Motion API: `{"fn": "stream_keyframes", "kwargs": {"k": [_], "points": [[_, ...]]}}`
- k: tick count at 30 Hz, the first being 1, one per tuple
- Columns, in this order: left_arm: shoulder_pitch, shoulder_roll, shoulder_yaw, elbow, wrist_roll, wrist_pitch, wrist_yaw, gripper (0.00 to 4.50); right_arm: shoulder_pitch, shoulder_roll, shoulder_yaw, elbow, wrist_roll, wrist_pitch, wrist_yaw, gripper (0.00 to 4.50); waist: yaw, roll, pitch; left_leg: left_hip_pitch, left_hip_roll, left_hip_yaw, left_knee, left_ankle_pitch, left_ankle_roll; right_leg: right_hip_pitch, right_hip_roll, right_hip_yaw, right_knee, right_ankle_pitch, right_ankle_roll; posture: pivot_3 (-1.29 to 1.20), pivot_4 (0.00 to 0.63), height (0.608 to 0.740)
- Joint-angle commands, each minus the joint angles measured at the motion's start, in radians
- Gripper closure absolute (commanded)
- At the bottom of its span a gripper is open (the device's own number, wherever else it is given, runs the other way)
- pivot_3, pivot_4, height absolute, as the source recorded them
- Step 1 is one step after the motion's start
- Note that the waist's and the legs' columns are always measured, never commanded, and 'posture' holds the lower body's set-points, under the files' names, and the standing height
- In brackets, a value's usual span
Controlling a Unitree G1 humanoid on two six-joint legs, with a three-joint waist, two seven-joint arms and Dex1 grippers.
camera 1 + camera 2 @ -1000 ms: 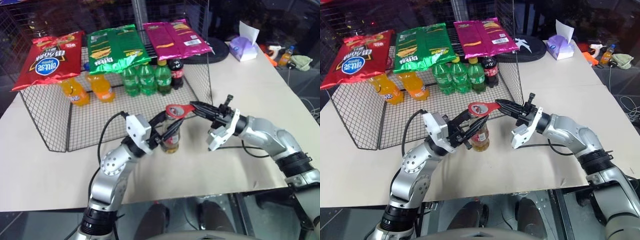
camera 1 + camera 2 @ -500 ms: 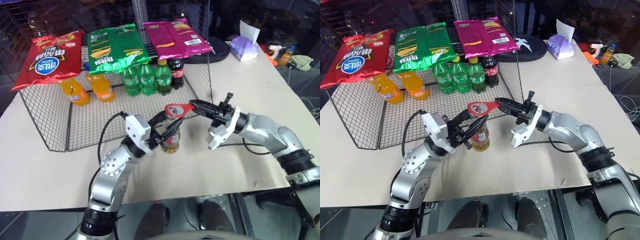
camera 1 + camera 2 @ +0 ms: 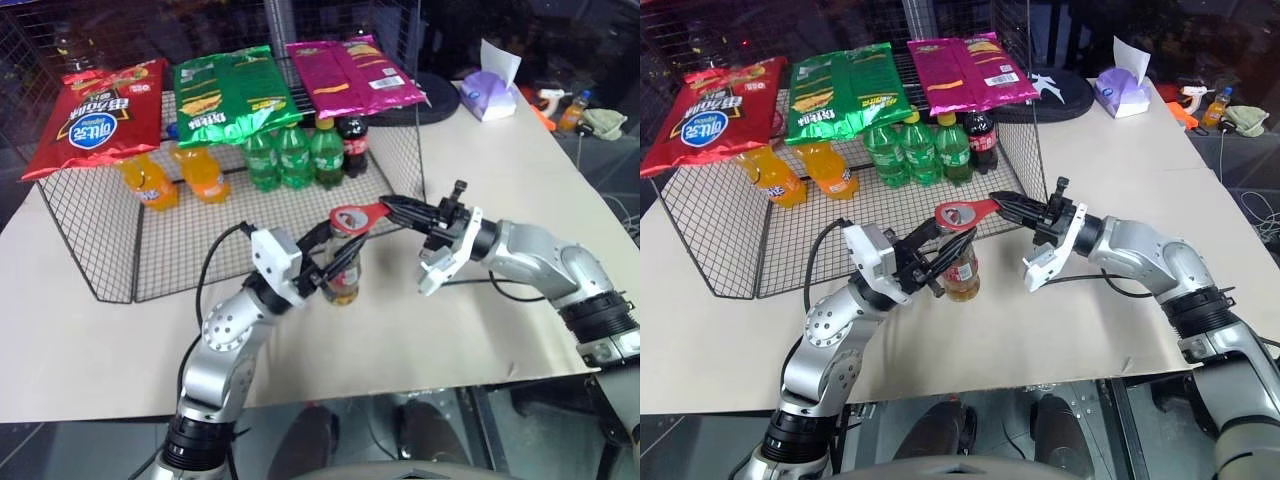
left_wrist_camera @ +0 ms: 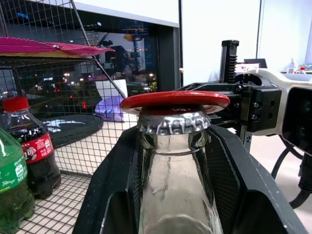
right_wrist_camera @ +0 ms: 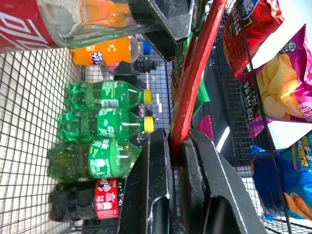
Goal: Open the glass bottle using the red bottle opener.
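The glass bottle [image 3: 343, 283] stands upright on the table in front of the wire rack, amber liquid inside and a red-and-white label around it. My left gripper [image 3: 335, 262] is shut on the bottle, one black finger on each side of it. The metal cap [image 4: 173, 122] sits on the neck. The red bottle opener [image 3: 355, 217] lies nearly level with its ring head resting on the cap. My right gripper [image 3: 397, 209] comes in from the right, shut on the opener's handle [image 5: 192, 87].
Behind the bottle is a wire rack [image 3: 100, 250] holding orange soda bottles [image 3: 150, 185], green bottles [image 3: 290, 160] and a cola bottle [image 3: 352, 145], with chip bags [image 3: 235, 95] on top. A tissue box [image 3: 488, 95] sits at the back right. Bare tabletop lies in front and to the right.
My right wrist has rolled a little while the opener's head stays on the cap. The left gripper and the bottle have not moved.
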Motion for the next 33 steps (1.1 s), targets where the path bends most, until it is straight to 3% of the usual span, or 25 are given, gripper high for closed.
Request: {"fn": "stream_keyframes", "kwargs": {"k": [1,22,33], "points": [[0.023,0.013,-0.017,0.007,0.015,0.011,-0.014,3.04,-0.07,-0.038,-0.105,-0.007,-0.002,0.05,-0.06,4.5,0.0,0.0,0.001,0.0,0.0,0.0,0.0,0.0,0.0,0.0,0.0,0.0,0.0,0.0,0.0,0.0,0.15,0.74],[0.03,0.015,-0.019,0.01,0.013,0.008,-0.015,3.04,-0.1,-0.076,-0.114,-0.021,-0.097,0.059,-0.17,4.5,0.001,0.0,0.003,-0.003,0.0,-0.001,0.0,0.0,0.0,-0.002,0.0,-0.001,-0.002,0.0,0.0,0.0,0.15,0.74],[0.042,0.018,-0.019,0.003,0.012,0.011,-0.014,3.04,-0.104,-0.064,-0.119,-0.029,-0.069,0.081,-0.166,4.5,0.001,0.0,0.003,-0.012,0.0,0.0,0.001,0.0,0.0,-0.011,-0.001,-0.001,0.0,0.0,0.0,0.0,0.15,0.74]]}}
